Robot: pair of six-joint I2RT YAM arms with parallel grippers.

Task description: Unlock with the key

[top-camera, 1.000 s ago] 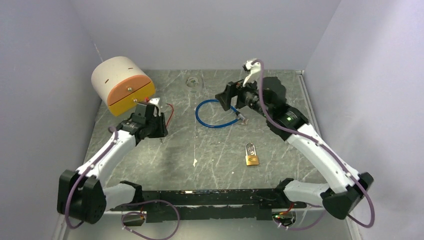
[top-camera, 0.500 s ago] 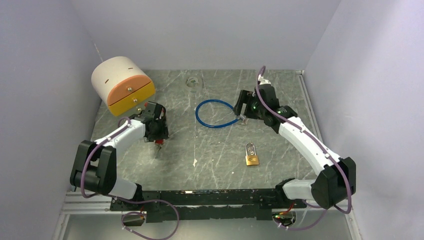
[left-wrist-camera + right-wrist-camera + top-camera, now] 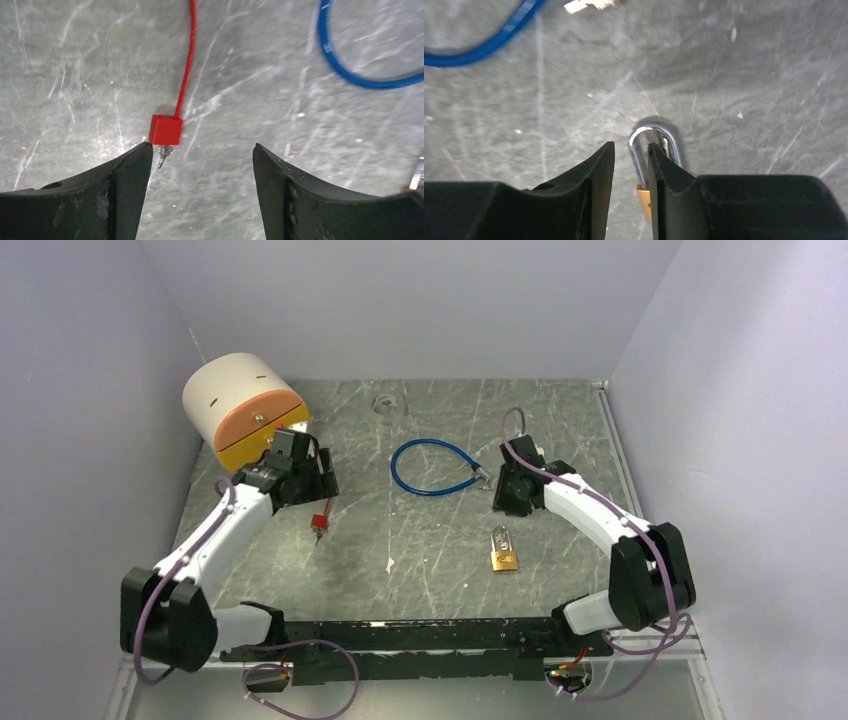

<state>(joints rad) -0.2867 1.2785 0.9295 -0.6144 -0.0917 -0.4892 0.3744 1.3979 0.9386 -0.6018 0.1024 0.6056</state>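
Note:
The key [image 3: 321,517] has a red square head on a red cord and lies flat on the grey table left of centre. My left gripper [image 3: 322,488] hangs just behind it, open. In the left wrist view the key [image 3: 165,131] lies ahead of the left finger, outside the empty gap of the left gripper [image 3: 200,150]. The brass padlock [image 3: 505,554] lies right of centre, shackle pointing away. My right gripper [image 3: 508,503] hovers just behind it. In the right wrist view the jaws of the right gripper [image 3: 630,146] stand narrowly apart, and past them the padlock [image 3: 644,150] shows both shackle legs.
A blue cable loop [image 3: 433,468] lies between the two grippers, its metal end [image 3: 482,477] close to the right gripper. A white and orange drum-shaped box [image 3: 243,410] stands at the back left. A small clear ring [image 3: 385,403] sits at the back. Walls close in both sides.
The left jaws have opened and pulled back, leaving the key on the table. The right arm came down from the back to just behind the padlock, its jaws narrowing.

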